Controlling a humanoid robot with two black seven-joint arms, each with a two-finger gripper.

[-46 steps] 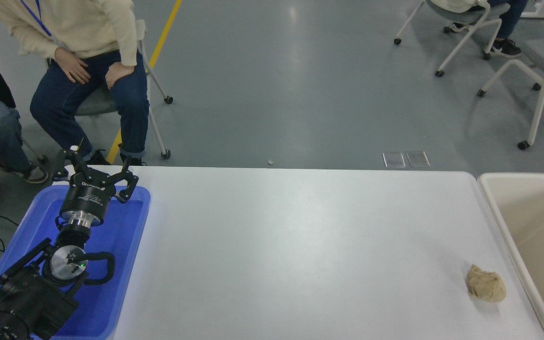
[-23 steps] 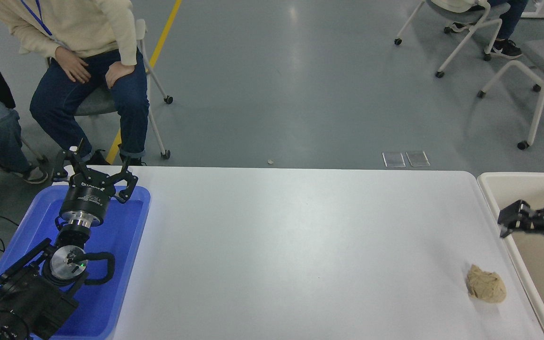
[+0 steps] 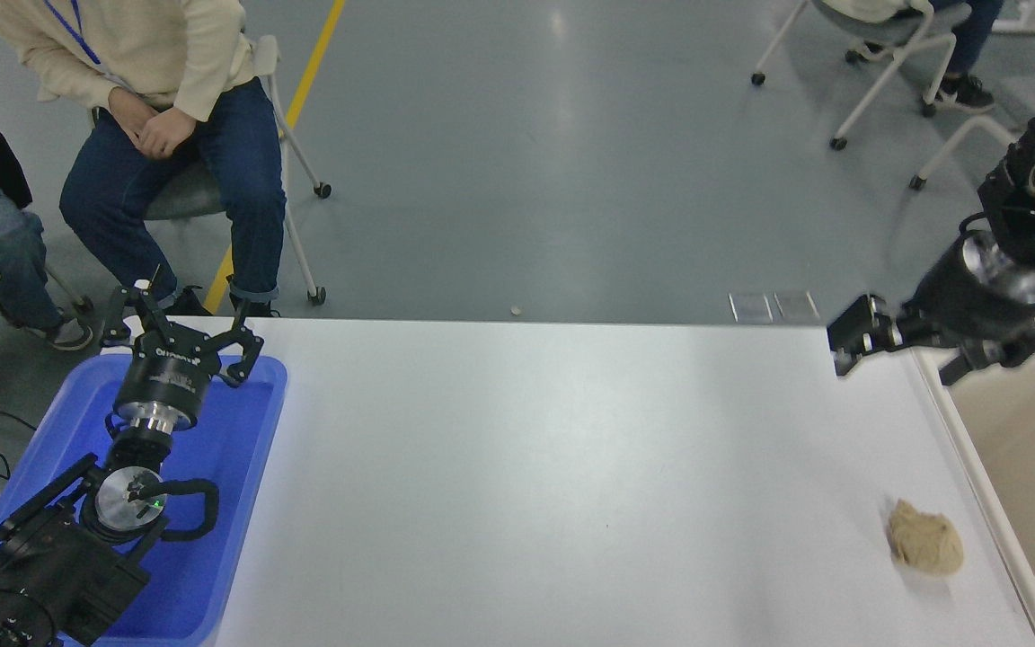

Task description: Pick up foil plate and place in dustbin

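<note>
**Right arm up at the table's far right corner, nothing in its hand**

Well, from my seat at the controls the right hand (image 3: 895, 355) sits above the far right corner of the white table (image 3: 571, 467), just beside the dustbin (image 3: 1016, 467). Its fingers (image 3: 854, 337) look spread, one block-shaped tip reaching left over the table edge and another dark tip pointing down over the bin's far-left rim, and I see nothing between them. The picture is a little blurred around that arm, so I would not swear to the exact opening.

I cannot find the foil plate anywhere in view: not on the table, not in the part of the dustbin that shows (the bin runs off the right edge, so much of its inside is out of frame).

A tan crumpled paper ball (image 3: 924, 537) lies on the table near its front right, close to the dustbin's wall but not touching it.

My left arm is parked at the lower left over the blue tray (image 3: 252, 503), its hand (image 3: 181, 328) with fingers splayed wide and holding nothing, reaching past the tray's far rim.

A person in a cream top and jeans (image 3: 154, 135) sits on a chair beyond the table's far left, hands together in the lap.
</note>
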